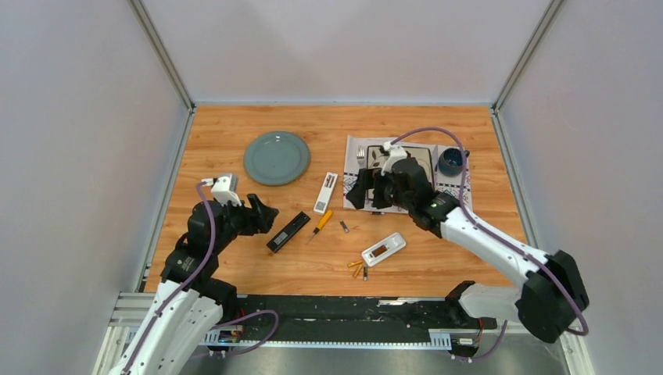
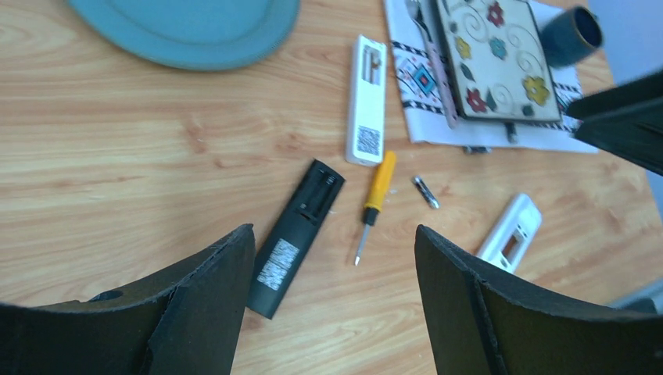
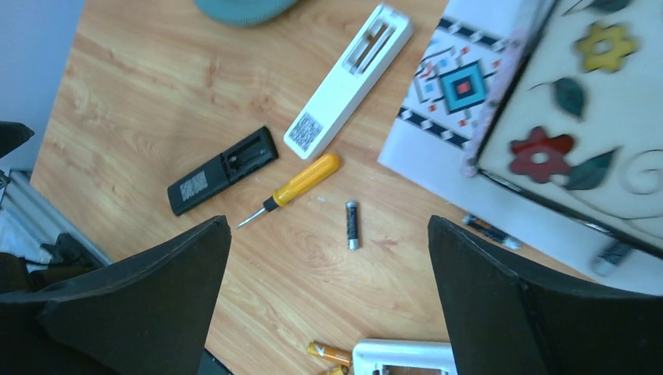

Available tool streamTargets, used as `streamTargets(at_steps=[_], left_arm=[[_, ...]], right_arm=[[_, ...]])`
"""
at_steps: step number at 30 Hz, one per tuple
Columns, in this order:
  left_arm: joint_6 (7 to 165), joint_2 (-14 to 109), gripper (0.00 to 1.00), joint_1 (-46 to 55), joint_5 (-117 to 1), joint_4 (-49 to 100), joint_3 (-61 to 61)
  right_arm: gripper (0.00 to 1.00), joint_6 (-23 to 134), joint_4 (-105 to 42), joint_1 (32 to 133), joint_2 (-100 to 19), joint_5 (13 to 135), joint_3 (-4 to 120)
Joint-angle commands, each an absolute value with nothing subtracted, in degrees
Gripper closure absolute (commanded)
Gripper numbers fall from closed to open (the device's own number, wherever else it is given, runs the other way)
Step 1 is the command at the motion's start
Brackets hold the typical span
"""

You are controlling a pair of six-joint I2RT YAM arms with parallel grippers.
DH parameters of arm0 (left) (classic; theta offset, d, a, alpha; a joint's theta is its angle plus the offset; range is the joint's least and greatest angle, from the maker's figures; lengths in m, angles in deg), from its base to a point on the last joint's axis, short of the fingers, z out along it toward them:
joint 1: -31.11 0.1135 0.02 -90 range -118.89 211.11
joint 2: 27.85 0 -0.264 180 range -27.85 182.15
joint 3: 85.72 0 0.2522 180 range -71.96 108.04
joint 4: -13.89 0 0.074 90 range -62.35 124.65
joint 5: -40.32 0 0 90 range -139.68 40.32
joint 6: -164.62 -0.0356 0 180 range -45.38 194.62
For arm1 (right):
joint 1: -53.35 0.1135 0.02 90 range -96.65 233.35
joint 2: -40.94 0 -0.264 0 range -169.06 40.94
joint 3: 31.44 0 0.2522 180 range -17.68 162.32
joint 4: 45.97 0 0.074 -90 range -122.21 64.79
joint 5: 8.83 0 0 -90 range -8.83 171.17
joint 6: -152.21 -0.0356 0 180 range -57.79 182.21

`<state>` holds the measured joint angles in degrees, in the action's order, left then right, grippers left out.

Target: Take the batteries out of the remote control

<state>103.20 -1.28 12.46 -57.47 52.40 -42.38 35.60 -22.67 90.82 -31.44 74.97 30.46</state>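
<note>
Batteries (image 1: 356, 268) look mostly out already: a few gold ones lie loose, right of the orange screwdriver (image 1: 320, 224) and nearer the arms. Well left of the screwdriver the left tool (image 1: 262, 212) hangs wide open with nothing in it. The black remote (image 1: 288, 231) sits just left of the screwdriver, back open. A dark battery (image 1: 344, 226) lies just right of it, the right tool (image 1: 374, 191) hovers beyond that, also released and empty, and the white remote (image 1: 383, 249) is furthest right. My worry is that the cells are round, so a sloppy finger could roll one off the surface (image 1: 219, 141) or nab the screwdriver instead.
</note>
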Motion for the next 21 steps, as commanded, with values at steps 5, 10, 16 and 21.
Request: streamTargets(at_steps=[5,10,16,21], left_arm=[[98.62,5.19,0.18,12.74,-45.12,60.08,-31.54],[97.38,9.33,0.19,12.74,-41.51,62.62,-26.09],[95.54,11.97,0.19,12.74,-39.84,63.69,-21.16],[92.82,11.09,0.19,12.74,-40.27,62.72,-18.35]], right_arm=[[0.0,41.73,-13.5,89.3,-14.63,93.55,31.71],[0.0,45.25,-11.3,89.12,-5.04,101.38,31.71],[0.0,45.95,-10.32,89.21,4.27,106.39,30.92],[0.0,46.04,-10.5,89.21,9.29,109.38,29.26]])
